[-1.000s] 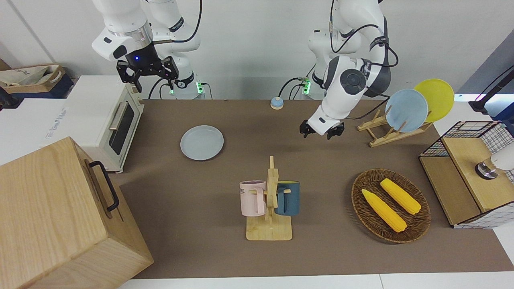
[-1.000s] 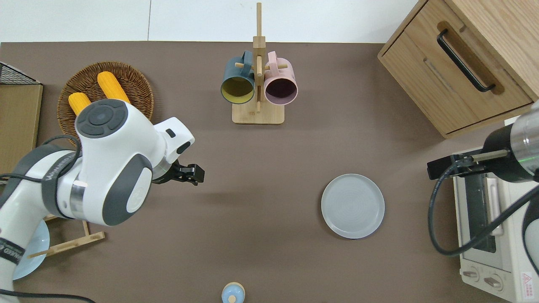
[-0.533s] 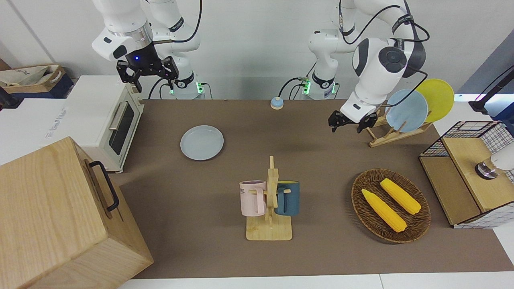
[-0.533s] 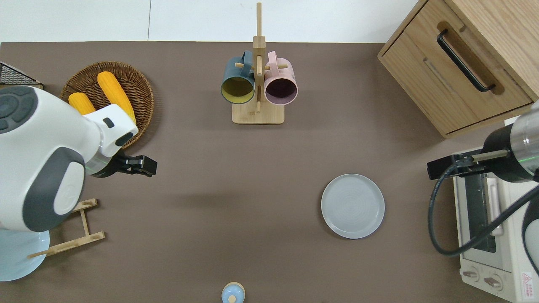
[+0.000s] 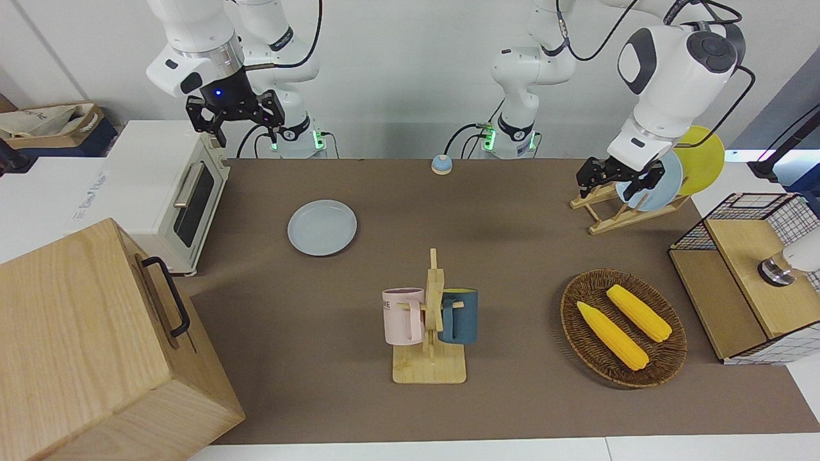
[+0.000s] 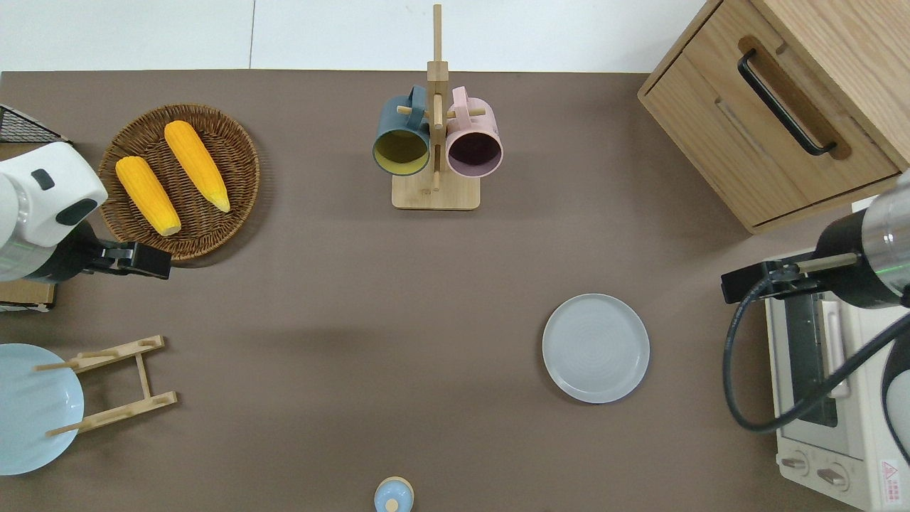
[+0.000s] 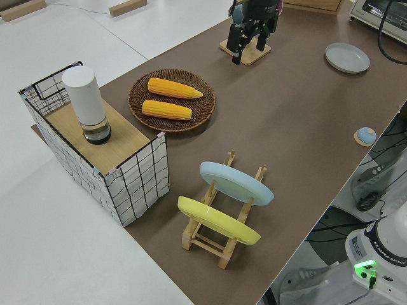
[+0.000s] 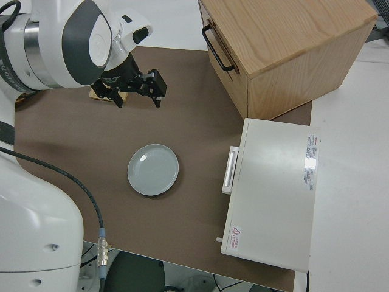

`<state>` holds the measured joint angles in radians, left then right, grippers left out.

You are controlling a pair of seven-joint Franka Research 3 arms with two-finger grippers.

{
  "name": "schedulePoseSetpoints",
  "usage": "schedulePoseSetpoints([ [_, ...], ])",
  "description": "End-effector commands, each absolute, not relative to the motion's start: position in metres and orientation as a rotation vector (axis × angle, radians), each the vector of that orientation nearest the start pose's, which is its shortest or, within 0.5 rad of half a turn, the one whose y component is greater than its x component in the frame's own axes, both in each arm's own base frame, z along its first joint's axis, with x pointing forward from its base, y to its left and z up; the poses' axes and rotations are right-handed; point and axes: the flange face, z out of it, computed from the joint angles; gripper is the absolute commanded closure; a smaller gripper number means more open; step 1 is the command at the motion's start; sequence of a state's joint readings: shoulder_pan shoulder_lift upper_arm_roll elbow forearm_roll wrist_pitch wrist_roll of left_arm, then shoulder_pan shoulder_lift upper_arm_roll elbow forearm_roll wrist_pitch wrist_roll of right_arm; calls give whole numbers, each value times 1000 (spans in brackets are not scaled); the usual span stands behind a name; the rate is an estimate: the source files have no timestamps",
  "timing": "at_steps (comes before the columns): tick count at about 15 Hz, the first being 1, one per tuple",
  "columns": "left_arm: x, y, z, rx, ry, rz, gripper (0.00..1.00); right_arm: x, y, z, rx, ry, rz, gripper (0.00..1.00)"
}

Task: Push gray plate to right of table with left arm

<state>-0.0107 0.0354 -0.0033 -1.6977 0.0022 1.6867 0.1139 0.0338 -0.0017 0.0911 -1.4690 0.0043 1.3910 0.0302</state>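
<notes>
Front view: the gray plate (image 5: 321,227) is round, shallow and matte with a low rim, lying flat on the brown table (image 5: 512,397) toward the right arm's end, well apart from the left gripper (image 5: 616,178). That gripper's black fingers are spread, with nothing between them; it hangs in the air close to the wooden rack (image 5: 608,214) that holds a sky-blue plate (image 5: 660,186) and a yellow plate (image 5: 701,157) on edge. The right arm is parked, its gripper (image 5: 236,118) spread too. A woven basket (image 5: 580,333) carries two ridged corn cobs (image 5: 612,335).

Overhead view: the left gripper (image 6: 146,260) is over bare table just beside the basket (image 6: 234,135) rim, on the side nearer the robots. The plate (image 6: 596,348) shows faint concentric rings and lies near the white toaster oven (image 6: 832,427). A wooden mug stand (image 6: 435,192) holds a dark blue mug (image 6: 399,139) and a pink mug (image 6: 475,142).

Left side view: the left gripper (image 7: 252,39) points down, fingers apart. A wire crate (image 7: 137,184) with a wooden top bears a white cylinder (image 7: 84,101). The floor beside the table is pale.

Right side view: the plate (image 8: 153,170) lies flat in front of the oven (image 8: 273,194); a pale wooden cabinet (image 8: 292,55) with a black handle stands farther from the robots.
</notes>
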Motion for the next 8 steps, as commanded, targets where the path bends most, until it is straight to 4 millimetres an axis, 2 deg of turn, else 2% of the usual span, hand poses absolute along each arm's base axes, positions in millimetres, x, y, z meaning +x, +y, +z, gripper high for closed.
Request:
schedulePoseSetpoints([
  [1, 571, 3, 572, -3115, 316, 69, 7, 527, 65, 660, -3130, -147, 128, 17],
  [8, 571, 12, 573, -3145, 272, 73, 7, 527, 65, 661, -3130, -147, 126, 17],
])
